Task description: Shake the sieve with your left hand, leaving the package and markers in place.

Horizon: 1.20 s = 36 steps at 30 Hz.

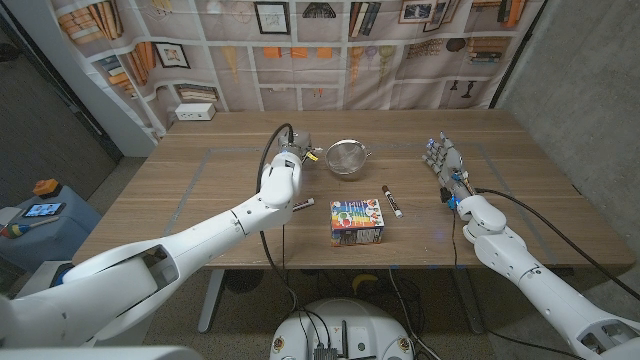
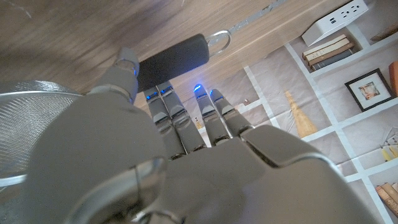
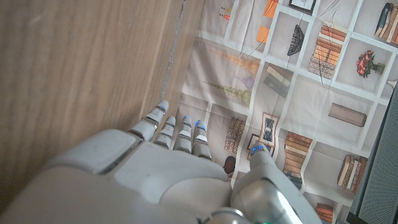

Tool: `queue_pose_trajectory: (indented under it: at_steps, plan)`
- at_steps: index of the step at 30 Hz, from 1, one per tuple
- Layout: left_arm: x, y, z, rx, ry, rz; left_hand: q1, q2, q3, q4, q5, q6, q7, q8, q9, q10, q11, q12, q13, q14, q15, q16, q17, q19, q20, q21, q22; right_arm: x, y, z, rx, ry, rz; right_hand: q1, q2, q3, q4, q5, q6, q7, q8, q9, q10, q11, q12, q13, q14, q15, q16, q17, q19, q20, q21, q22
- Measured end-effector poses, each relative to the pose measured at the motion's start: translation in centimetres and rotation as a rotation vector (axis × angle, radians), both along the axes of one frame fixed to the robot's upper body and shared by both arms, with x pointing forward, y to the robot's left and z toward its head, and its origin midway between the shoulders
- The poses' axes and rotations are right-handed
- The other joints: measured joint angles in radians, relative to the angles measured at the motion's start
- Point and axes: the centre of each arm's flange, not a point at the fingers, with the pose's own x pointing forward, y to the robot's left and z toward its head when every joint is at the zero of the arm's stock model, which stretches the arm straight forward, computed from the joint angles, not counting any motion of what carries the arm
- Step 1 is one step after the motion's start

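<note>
At mid-bench, I'm holding the sieve with my left hand (image 1: 291,158).
Light, stiff mesh; I'm gripping its black handle (image 2: 171,60).

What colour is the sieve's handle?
Black, with a metal loop at its end; the sieve's handle shows best in the left wrist view.

Wooden table (image 1: 200,190) carries sieve (image 1: 347,156), marker (image 1: 391,200), package (image 1: 358,221).

The table (image 1: 200,190) is matt wood with visible grain, and the sieve (image 1: 347,156) on it is fine metal mesh on a shiny wire rim, its handle (image 2: 171,61) a matt black, probably plastic. The package (image 1: 358,221) at 6 o'clock from the sieve looks like glossy printed card, and the left robot hand (image 2: 186,162) is smooth grey plastic.
</note>
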Motion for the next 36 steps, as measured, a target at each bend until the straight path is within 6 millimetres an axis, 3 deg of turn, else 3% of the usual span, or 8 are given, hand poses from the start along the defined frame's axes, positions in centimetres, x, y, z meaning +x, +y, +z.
queue_pose_trajectory:
  at_steps: [33, 36]
  plan:
    - [1.3, 1.5, -3.1, -0.045, -0.02, -0.016, -0.004, 0.004, -0.006, 0.003, -0.001, 0.0, 0.0, -0.019, 0.001, -0.02, -0.008, 0.002, 0.0, 0.014, -0.004, 0.0, 0.002, 0.0, 0.0, 0.0, 0.0, -0.1, 0.3, 0.1, 0.002, 0.004, -0.005, 0.0, 0.0, 0.003, -0.003, 0.0, 0.0, 0.0, 0.0, 0.0, 0.004, 0.004, 0.0, 0.0, 0.0, 0.0, 0.0, 0.0, 0.0, 0.0, 0.0, 0.0]
    - [1.3, 1.7, -3.2, -0.049, -0.02, -0.014, 0.017, 0.025, -0.013, 0.004, -0.002, 0.0, 0.0, -0.025, 0.0, -0.038, -0.008, -0.003, -0.002, 0.014, -0.004, 0.0, 0.002, -0.002, 0.002, 0.0, 0.0, -0.1, 0.3, 0.1, 0.0, 0.004, -0.005, 0.0, 0.0, 0.003, -0.003, 0.0, 0.0, 0.0, 0.0, 0.0, 0.004, 0.004, 0.0, 0.0, 0.0, 0.0, 0.0, 0.0, 0.0, 0.0, 0.0, 0.0]
